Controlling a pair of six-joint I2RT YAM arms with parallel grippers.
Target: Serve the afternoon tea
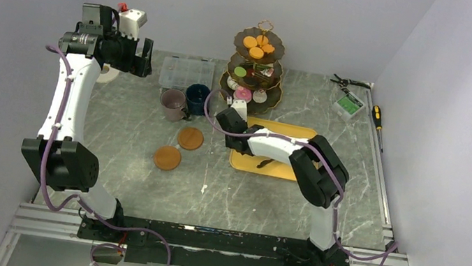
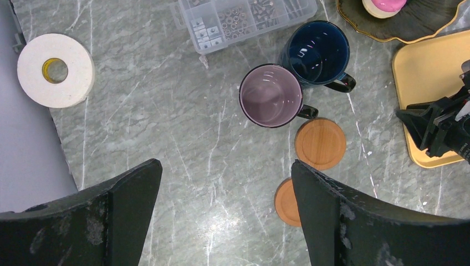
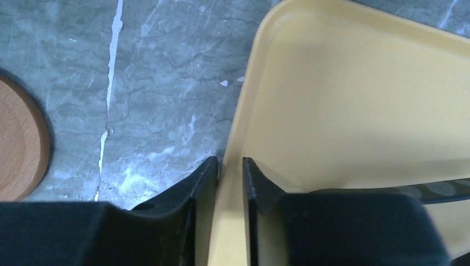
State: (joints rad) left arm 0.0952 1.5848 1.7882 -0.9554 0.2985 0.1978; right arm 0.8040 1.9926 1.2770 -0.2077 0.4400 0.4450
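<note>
Table (image 1: 130, 159): grey marble. Three-tier stand (image 2: 427, 25), rear centre, carries the sweets (image 1: 256, 53). Yellow tray (image 3: 360, 111) lies just in front of it; right gripper (image 3: 229, 169), jaws clamped on its left rim. A one-edge pinch may slip or tip, and a swing could strike the stand. Left gripper (image 2: 224, 166), jaws apart, hangs above mauve mug (image 2: 271, 95), navy mug (image 2: 317, 52) and coasters (image 2: 320, 143).

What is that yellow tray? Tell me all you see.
The yellow tray is a shallow rectangle with rounded corners and a low raised rim, smooth and matte like plastic. It seems to lie flat on the grey marbled table, just in front of the tiered stand; a dark utensil lies on it. The right gripper pinches its rim, one finger inside, one outside.
</note>
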